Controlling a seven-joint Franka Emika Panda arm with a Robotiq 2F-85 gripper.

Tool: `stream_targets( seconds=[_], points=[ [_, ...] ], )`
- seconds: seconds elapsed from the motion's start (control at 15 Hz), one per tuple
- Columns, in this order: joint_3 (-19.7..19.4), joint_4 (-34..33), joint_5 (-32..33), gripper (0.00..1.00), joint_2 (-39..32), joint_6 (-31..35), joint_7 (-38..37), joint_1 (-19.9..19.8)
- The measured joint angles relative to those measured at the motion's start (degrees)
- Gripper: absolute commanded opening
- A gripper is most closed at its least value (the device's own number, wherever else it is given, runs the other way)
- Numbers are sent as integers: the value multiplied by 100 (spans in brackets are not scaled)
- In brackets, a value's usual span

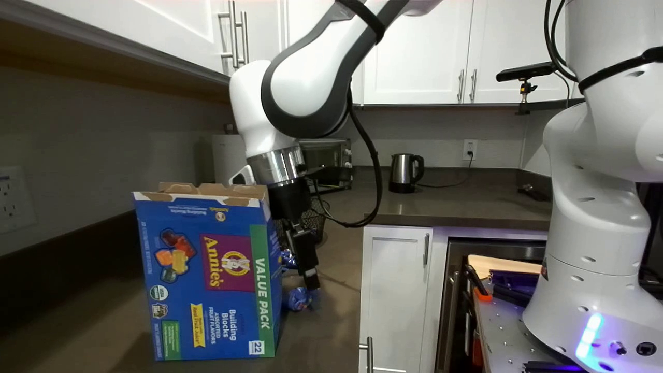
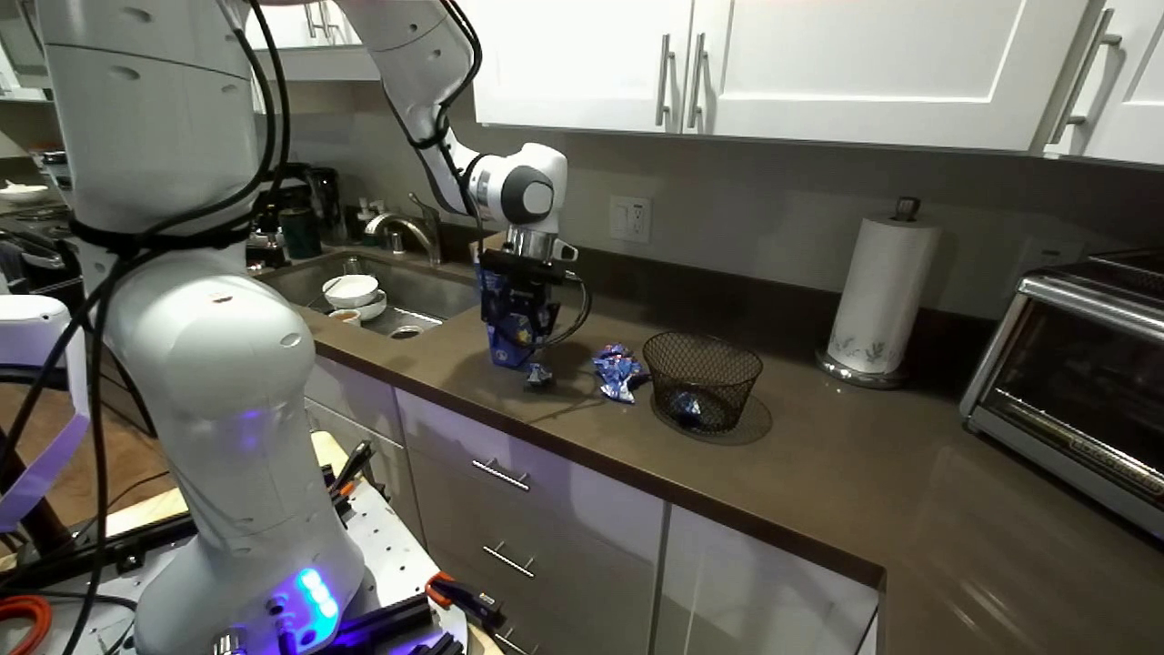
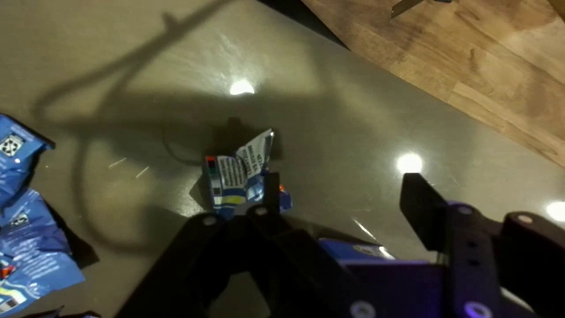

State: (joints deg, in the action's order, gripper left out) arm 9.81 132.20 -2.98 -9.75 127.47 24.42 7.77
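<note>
A small, crumpled blue-and-white packet of foil-like film (image 3: 227,174) lies on a glossy brown countertop (image 2: 818,473) below a black two-fingered gripper (image 3: 343,192), whose jaws stand apart. One finger (image 3: 272,190) crosses in front of the packet in the wrist view, hiding part of it; whether the two touch cannot be told. Just beside stands a blue cardboard box (image 1: 197,311), its top torn to ragged brown edges, its plum-coloured "Annie's" label (image 1: 220,248) turned sideways. A pile of shiny, creased blue packets (image 2: 618,371) lies nearby, cut off at the wrist view's left edge. Next to it sits a round black wire-mesh basket (image 2: 729,382); a blue shape (image 2: 687,405) shows through, inside or behind unclear. Beyond are a steel sink (image 2: 436,296) with white bowls (image 2: 352,291), a white paper-towel roll (image 2: 882,296) and white wall cupboards (image 2: 582,64).
</note>
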Motion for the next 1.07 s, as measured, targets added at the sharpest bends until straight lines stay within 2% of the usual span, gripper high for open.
stream_targets(
  seconds=[0.47, 0.53, 1.07],
  points=[
    [-3, 10, 262, 100, -585, 511, -24, 0],
    [-2, 10, 306, 78, -656, 606, -27, 1],
    [-3, 10, 619, 26, -879, 894, -217, 6]
  ],
)
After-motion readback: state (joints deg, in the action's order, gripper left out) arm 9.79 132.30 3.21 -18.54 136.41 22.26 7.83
